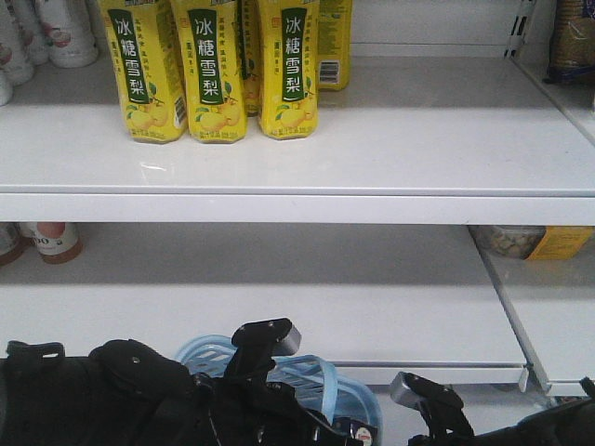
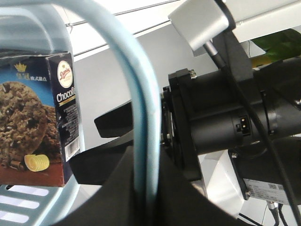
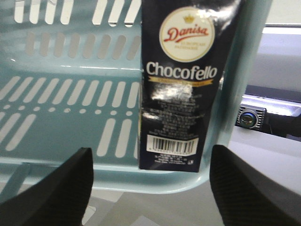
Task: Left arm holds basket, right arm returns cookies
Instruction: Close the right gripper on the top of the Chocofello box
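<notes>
Cardboard is what the cookies come in: a dark navy carton, judged light, stiff along its edges but easy to dent on the broad faces, with a glossy print that could slip under a weak squeeze. It stands upright inside the basket, its narrow barcode side turned to the right wrist camera and a pale-blue upright part of the basket just beside it on the right. The best hold, I reckon, is across the two broad faces, around mid-height, so the box lifts straight and does not swing. Pressure should be modest, since the biscuits inside would crumble.

From the left in the front view, the left arm lies low, with the basket's strap handles looping up just beside it. The left pincer is lost in the black mass under the handle in the left wrist view, so I cannot tell whether it is clamped on the strap, though it probably is. Further right, the right arm sits near the basket's rim. The right pincer is spread wide. Its black fingers frame the carton from the lower corners, apart from it, touching neither box nor basket and holding nothing. The gap looks amply wider than the carton's narrow side.
</notes>
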